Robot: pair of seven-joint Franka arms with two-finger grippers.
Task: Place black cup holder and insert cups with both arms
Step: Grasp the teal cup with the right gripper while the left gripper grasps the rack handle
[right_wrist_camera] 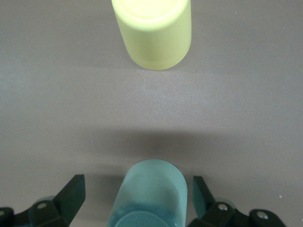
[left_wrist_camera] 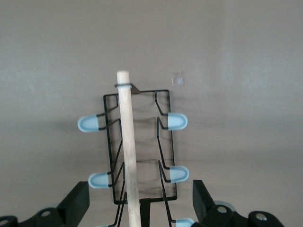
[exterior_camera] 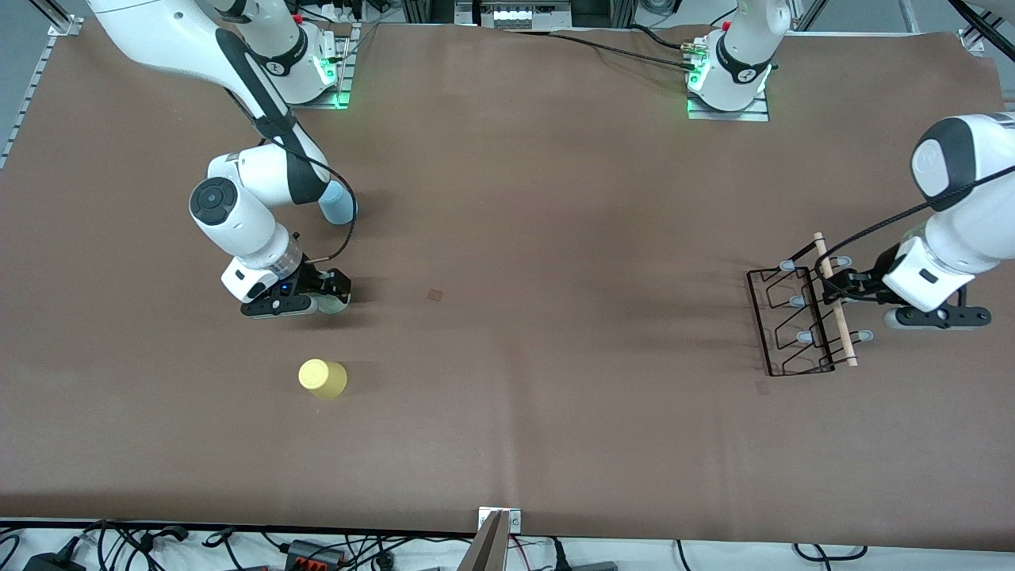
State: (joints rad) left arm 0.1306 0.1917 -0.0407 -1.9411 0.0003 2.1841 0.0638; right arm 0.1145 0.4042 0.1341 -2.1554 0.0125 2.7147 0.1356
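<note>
Two white jointed arms work over a brown-covered bench [exterior_camera: 555, 238].

The left end effector [left_wrist_camera: 140, 201] is well up over the left arm's end of the bench, above the black wire cup holder [exterior_camera: 797, 317], which rests there on the surface. Its fingers [left_wrist_camera: 78, 201] stand wide apart above the holder's light wooden rod handle [left_wrist_camera: 129, 151], with clear gaps to the rod, so nothing is gripped. In the left wrist view the rod runs straight away from the wrist, and the pale blue-grey capped pegs [left_wrist_camera: 177, 121] stick out to both sides of the wire frame.

The right end effector [right_wrist_camera: 139, 201] is low at the right arm's end of the bench. Its fingers [right_wrist_camera: 73, 194] are spread wide and straddle the small pale grey-green tapered cup [right_wrist_camera: 151, 194], which stands on the bench between them; a gap shows on each side, so the cup is not clamped.

The small yellow tapered cup [exterior_camera: 323, 378] stands on the bench nearer to the front camera than the grey-green cup and well apart from the holder.

The small light blue tapered cup [exterior_camera: 339, 203] is on the bench farther from the front camera than the grey-green cup, partly hidden by the right arm's forearm.
</note>
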